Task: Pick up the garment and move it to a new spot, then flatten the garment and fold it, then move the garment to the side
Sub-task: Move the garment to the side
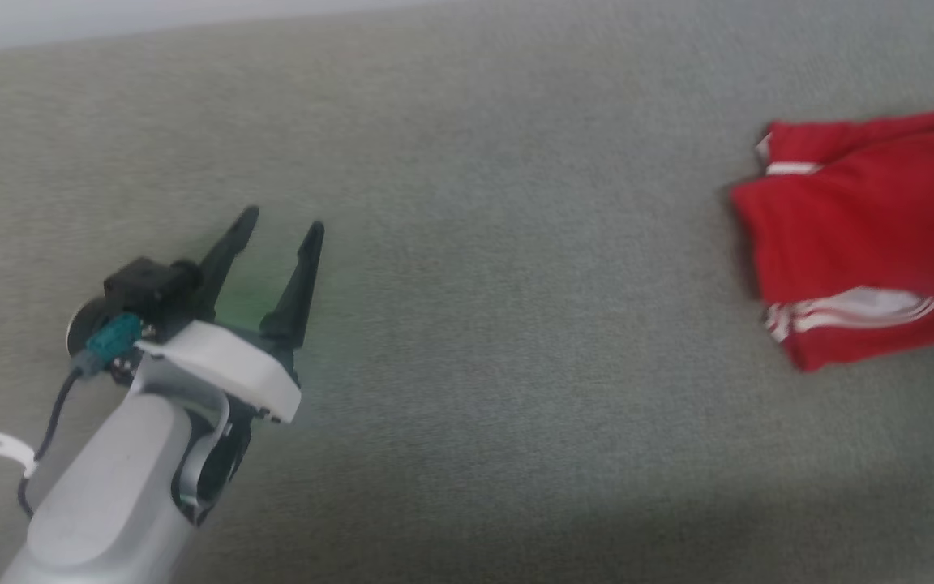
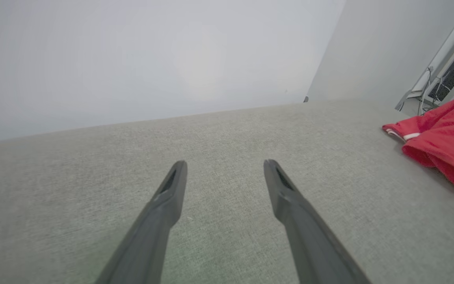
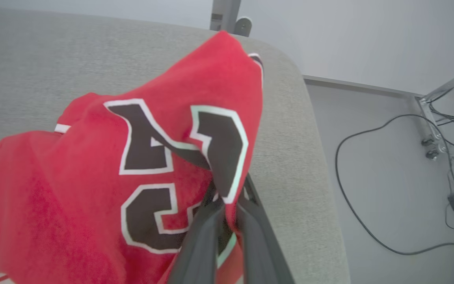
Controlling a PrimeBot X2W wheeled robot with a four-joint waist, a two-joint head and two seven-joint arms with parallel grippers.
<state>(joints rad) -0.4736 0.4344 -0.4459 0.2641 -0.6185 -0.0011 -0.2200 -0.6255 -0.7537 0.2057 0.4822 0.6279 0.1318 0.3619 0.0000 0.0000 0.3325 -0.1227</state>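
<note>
The right tool (image 3: 230, 202) pinches the red garment (image 3: 53, 205) by its dark, white-outlined lettering (image 3: 144, 146), unreadable in folds. The left tool (image 1: 283, 221) gapes empty.

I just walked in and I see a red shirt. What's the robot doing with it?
The robot is handling a red garment that lies bunched at the right end of a grey cloth-covered surface. Its right gripper is shut on a fold of the garment, by the big dark lettering. Its left gripper is open and holds nothing, out over a bare part of the surface, well apart from the garment.
</note>
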